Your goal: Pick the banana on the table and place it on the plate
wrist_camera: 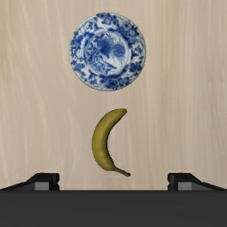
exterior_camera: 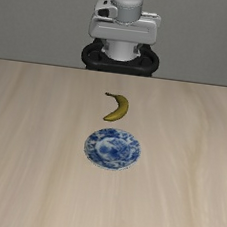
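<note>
A yellow banana (exterior_camera: 116, 107) lies on the light wooden table (exterior_camera: 31, 146), just behind a blue-and-white patterned plate (exterior_camera: 113, 148) that has nothing on it. In the wrist view the banana (wrist_camera: 107, 142) curves on the wood a short way ahead of my fingertips, and the plate (wrist_camera: 108, 50) lies beyond it, apart from it. My gripper (wrist_camera: 113, 182) hangs high above the table, open, its two fingertips (wrist_camera: 42, 181) standing wide apart with nothing between them. In the exterior view my hand (exterior_camera: 123, 24) is up near the robot's base.
The wooden table stretches wide on both sides of the banana and plate. The robot's dark base (exterior_camera: 119, 58) stands at the table's far edge, with a grey wall behind.
</note>
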